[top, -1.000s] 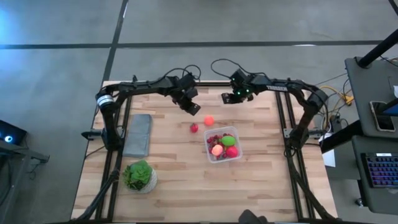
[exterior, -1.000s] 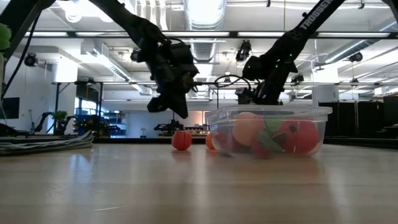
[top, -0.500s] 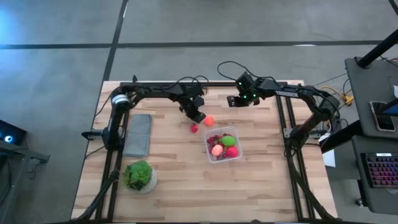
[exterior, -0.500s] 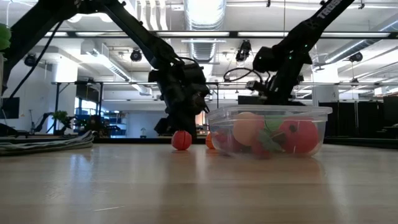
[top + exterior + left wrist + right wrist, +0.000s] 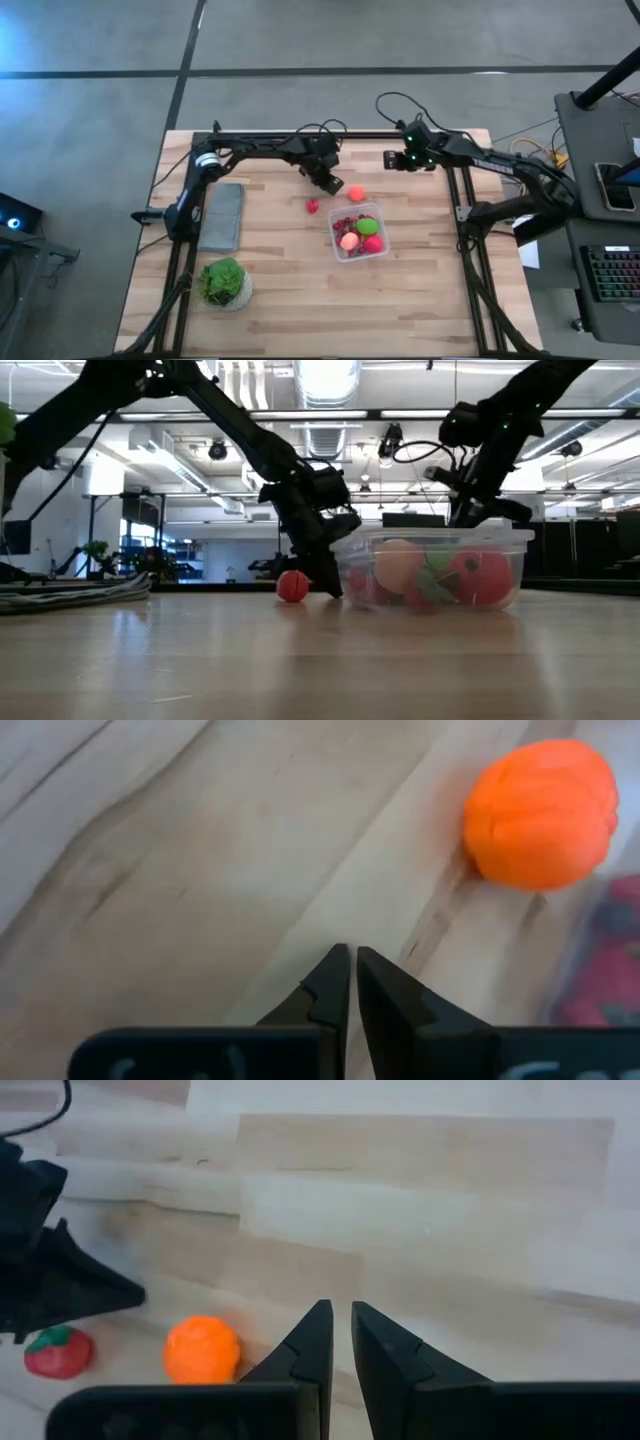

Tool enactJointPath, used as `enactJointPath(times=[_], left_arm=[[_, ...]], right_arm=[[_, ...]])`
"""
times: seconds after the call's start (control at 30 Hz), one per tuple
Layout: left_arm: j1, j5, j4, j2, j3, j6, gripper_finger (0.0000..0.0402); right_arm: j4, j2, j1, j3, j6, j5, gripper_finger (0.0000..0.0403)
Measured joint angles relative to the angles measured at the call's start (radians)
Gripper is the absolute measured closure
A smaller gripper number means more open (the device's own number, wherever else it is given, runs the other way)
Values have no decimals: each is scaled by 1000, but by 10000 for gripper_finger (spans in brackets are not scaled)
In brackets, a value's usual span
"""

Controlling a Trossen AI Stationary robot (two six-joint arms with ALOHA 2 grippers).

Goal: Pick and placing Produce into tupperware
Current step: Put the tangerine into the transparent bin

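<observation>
Left claw (image 5: 333,183), pressed together and empty, has swung down beside the orange fruit (image 5: 355,192) on the surface (image 5: 280,290), just outside the tupperware (image 5: 358,231). Right claw (image 5: 392,160), also closed, has drawn back. Pickup looks imminent.

tupperware (image 5: 358,232): middle of the table (image 5: 280,290)
slab (image 5: 222,215): left side
bowl (image 5: 226,284): in front of slab
</observation>
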Motion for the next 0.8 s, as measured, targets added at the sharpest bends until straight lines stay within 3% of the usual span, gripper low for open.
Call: enactJointPath(times=[0.2, 0.33, 0.47, 0.6, 0.8], left_arm=[[9, 13, -37, -78, -28, 19, 389], [10, 25, -68, -109, -25, 17, 389], [-1, 24, -153, -131, -27, 0, 389], [-15, -52, -218, -182, -29, 18, 389], [-43, -236, -270, -286, -43, 62, 380]], right_arm=[[-10, -52, -1, -40, 33, -52, 367], [-1, -17, 2, -42, 45, -150, 367], [7, 46, 31, -26, 0, -163, 355], [22, 116, 89, 11, -41, -161, 306], [47, 214, 151, 89, -46, -105, 198]])
